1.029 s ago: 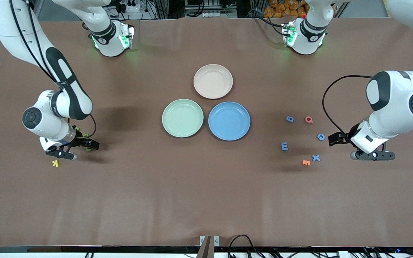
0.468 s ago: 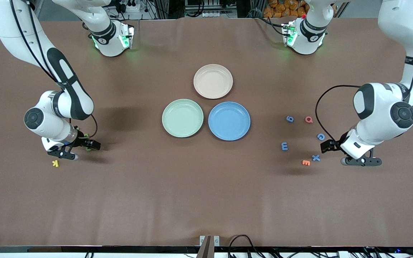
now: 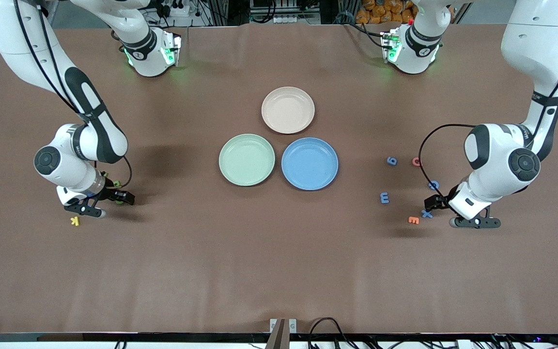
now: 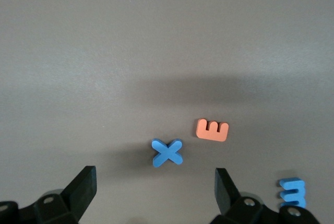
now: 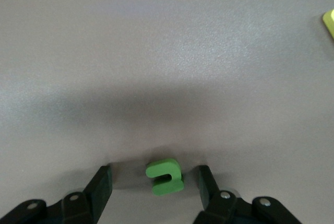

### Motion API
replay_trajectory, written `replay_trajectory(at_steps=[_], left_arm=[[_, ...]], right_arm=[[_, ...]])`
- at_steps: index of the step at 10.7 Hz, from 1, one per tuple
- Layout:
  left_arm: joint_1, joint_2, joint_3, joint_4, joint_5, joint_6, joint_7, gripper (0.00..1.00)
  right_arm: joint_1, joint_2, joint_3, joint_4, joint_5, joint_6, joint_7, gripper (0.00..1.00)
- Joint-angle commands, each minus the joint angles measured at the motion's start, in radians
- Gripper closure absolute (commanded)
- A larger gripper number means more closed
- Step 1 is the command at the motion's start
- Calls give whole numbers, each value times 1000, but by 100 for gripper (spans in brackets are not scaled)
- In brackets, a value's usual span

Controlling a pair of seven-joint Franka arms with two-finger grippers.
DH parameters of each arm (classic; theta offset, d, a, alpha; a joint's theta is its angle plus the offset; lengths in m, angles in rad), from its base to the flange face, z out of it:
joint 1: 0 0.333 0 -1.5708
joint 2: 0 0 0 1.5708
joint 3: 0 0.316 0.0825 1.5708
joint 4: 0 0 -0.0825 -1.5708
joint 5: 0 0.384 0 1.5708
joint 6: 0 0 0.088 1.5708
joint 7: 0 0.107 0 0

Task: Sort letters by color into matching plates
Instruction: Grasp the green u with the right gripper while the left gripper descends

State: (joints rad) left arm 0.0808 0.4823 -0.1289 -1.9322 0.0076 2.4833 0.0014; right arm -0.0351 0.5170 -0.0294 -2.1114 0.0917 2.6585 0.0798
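Note:
A green letter (image 5: pixel 165 176) lies flat on the table between the fingers of my right gripper (image 5: pixel 155 179), with a gap on each side, so the gripper is open. In the front view that gripper (image 3: pixel 116 196) is low at the right arm's end, with bits of green letters (image 3: pixel 117 183) showing around it. My left gripper (image 4: pixel 155 177) is open and empty just short of a blue X (image 4: pixel 167 152). It hangs low over the letters (image 3: pixel 435 202) at the left arm's end. Other blue letters (image 3: pixel 384 198) lie nearby. The green plate (image 3: pixel 246 159) and blue plate (image 3: pixel 309 163) sit empty mid-table.
A beige-pink plate (image 3: pixel 288 110) stands farther from the front camera than the two plates. An orange E (image 3: pixel 413 220) lies beside the blue X (image 3: pixel 426 214), and a red letter (image 3: pixel 415 162) is partly hidden by the left arm's cable. A yellow K (image 3: pixel 75 221) lies near the right gripper.
The left arm has swung toward the table's middle and come close to the blue X. The right gripper's fingers have narrowed around the green letter; that arm has hardly moved.

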Motion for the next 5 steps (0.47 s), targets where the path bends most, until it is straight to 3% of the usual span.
replay_trajectory(at_steps=[1,3,5], left_arm=[[2,47,-3,-4,12,66,0,0],[2,71,-3,-4,12,91,0,1],[2,87,-3,-4,12,108,2,12]], right_arm=[[-23,21,11,21,-15,6,11,43],[-31,21,9,21,-23,5,9,63],[-35,20,9,19,-23,3,8,71]])
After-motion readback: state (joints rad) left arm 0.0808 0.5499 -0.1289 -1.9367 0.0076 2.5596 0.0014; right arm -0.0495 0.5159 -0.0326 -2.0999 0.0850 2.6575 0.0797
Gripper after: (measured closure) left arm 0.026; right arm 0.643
